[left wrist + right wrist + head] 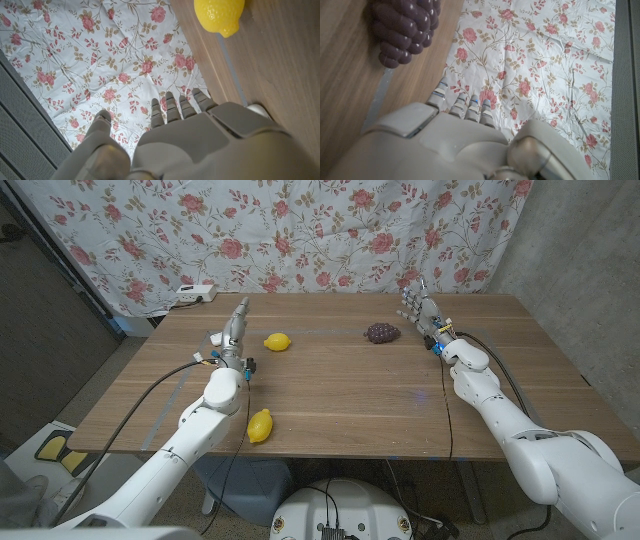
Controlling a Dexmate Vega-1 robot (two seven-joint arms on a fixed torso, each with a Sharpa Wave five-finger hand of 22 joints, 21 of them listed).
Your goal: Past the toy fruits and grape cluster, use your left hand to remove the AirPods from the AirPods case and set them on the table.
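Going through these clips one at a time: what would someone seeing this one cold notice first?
Probably the rose-print cloth hung behind the wooden table, then the two yellow lemons: one beside the left hand at the far side, one near the front edge. A dark purple grape cluster lies just inward of the right hand, which is raised with fingers apart and holds nothing.

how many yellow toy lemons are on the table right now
2. One yellow plastic toy lemon lies toward the far side, just right of the left hand; the other yellow toy lemon lies near the front edge beside the left forearm.
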